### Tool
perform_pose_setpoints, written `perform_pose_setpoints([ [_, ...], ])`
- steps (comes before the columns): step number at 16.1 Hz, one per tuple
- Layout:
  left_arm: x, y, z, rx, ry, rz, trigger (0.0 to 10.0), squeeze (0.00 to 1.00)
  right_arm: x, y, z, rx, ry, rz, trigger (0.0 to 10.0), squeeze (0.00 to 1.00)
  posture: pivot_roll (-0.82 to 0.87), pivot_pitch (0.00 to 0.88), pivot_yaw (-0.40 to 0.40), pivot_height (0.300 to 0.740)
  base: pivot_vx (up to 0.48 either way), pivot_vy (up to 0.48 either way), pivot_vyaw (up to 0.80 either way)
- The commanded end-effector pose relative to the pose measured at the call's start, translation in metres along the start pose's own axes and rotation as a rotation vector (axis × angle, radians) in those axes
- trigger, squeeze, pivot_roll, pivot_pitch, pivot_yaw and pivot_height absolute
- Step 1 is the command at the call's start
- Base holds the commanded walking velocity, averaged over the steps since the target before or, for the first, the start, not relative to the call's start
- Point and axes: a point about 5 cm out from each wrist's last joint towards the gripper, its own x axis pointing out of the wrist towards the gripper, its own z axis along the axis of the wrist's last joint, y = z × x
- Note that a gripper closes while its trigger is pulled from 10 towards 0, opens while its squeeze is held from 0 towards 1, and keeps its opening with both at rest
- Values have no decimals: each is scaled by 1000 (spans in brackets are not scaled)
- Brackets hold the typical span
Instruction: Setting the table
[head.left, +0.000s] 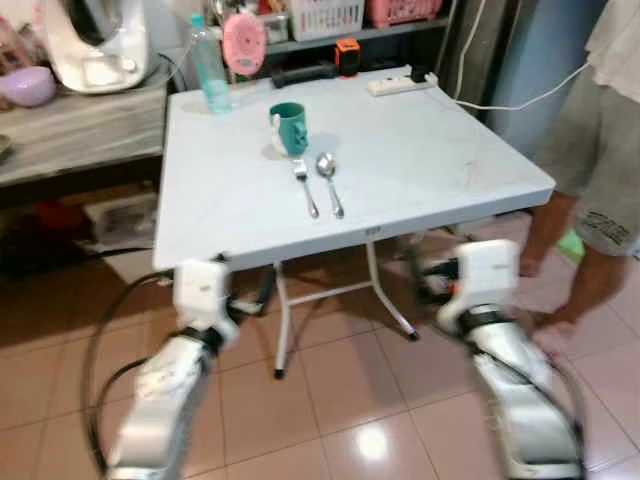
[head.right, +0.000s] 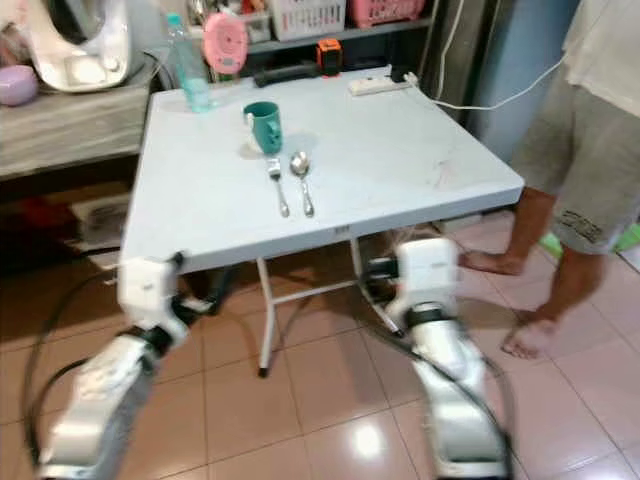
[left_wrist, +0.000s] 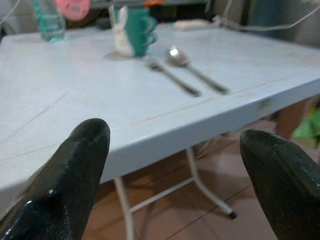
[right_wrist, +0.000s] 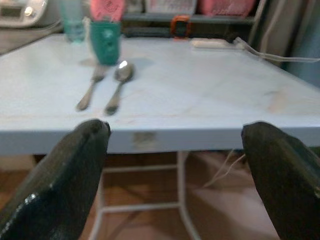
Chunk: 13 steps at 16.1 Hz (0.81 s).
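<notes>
My left gripper (left_wrist: 170, 175): fingers wide apart, nothing held; it sits above and just short of the table's (head.left: 420, 160) near edge. My right gripper (right_wrist: 175, 170): same, spread wide, empty, also higher than the edge.

Key relation: fork (head.left: 305, 187) and spoon (head.left: 330, 184) lie side by side, close but apart, ahead of and below both grippers, approx. midway btwn them. Long axes run away from me, handles toward the near edge. Judgement: neither arm is clearly nearer. The teal mug (head.left: 290, 128) stands just beyond their heads.

Hard to read: both arms are motion-blurred. A person's legs (head.right: 550, 250) stand right of the table, upper body cut off.
</notes>
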Motion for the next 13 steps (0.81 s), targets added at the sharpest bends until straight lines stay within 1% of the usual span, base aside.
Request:
perform_pose_setpoints([
  [1, 3, -3, 3, 3, -7, -18, 10000, 0, -1, -6, 2, -6, -3, -16, 10000, 0, -40, 87, 61, 740, 307, 0, -788],
  [3, 3, -4, 3, 5, -4, -18, 10000, 0, -1, -6, 3, -9, -8, -14, 10000, 0, -39, 89, 63, 740, 307, 0, -788],
  [4, 3, -4, 3, 5, -3, -19, 10000, 0, -1, -5, 3, -8, -10, -13, 10000, 0, -39, 89, 63, 740, 304, 0, -469],
  [5, 3, -4, 3, 5, -3, -19, 10000, 0, -1, -5, 3, -11, -12, -13, 10000, 0, -40, 89, 64, 740, 304, 0, 0],
  [7, 3, -5, 2, 6, -2, -23, 10000, 0, -1, -3, 6, -48, -30, 5, 10000, 0, -40, 89, 64, 740, 298, 0, 0],
  [9, 3, -5, 2, 6, -1, -24, 10000, 0, 0, 0, 6, -71, -29, 19, 10000, 0, -40, 87, 65, 740, 296, 0, 788],
  [13, 4, -6, 2, 7, -1, -23, 10000, 0, 0, 0, 5, -60, -24, 13, 10000, 0, -40, 86, 63, 740, 297, 0, 788],
])
